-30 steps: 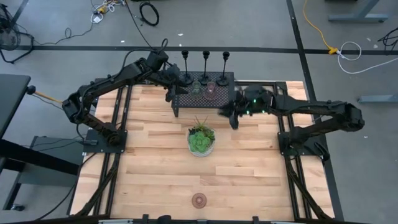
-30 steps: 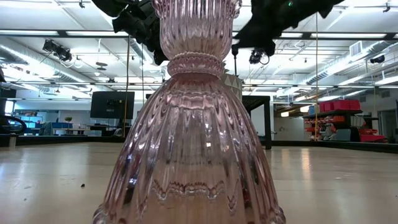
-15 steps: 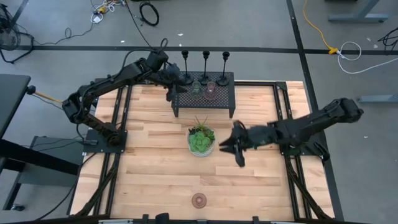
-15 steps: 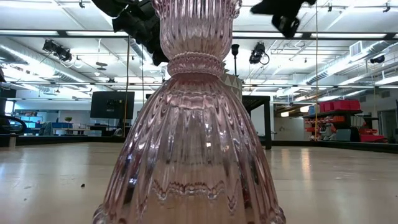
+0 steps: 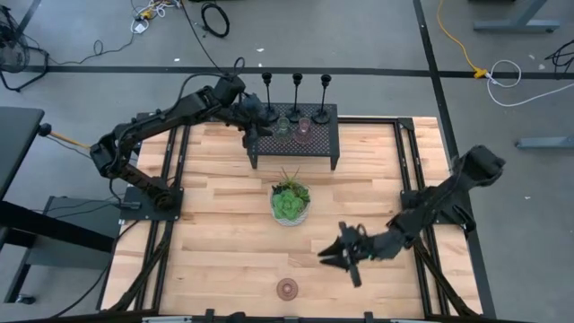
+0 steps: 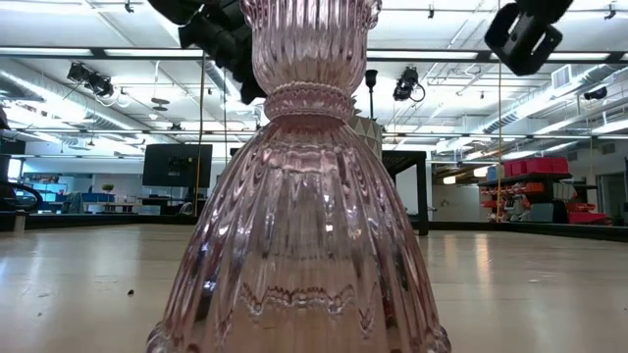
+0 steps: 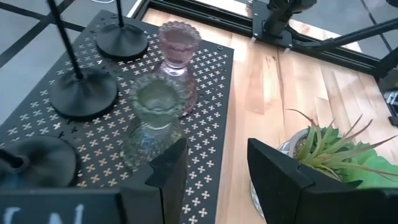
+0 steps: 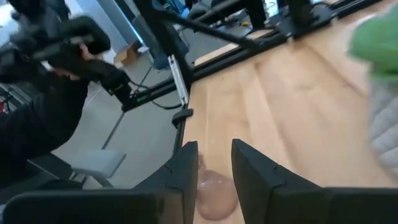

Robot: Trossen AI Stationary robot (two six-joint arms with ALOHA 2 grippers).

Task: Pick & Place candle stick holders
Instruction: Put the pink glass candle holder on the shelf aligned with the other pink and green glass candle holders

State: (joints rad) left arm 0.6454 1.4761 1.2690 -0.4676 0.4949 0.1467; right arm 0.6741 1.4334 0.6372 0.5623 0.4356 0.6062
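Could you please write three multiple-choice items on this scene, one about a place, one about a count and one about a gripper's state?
1. Where is the lone pink glass cup?
A. on the black mesh rack
B. on the bare wood near the table's front edge
C. inside the plant bowl

2. How many black candlesticks stand on the black mesh rack?
A. one
B. three
C. five

3. How is the right gripper?
A. open and empty
B. shut on a candlestick
C. shut on the plant

Key: 1 B, the high view shows it alone on the wood; 2 B, three stems rise along the rack's far edge; 3 A, the right wrist view shows parted fingers with nothing held.
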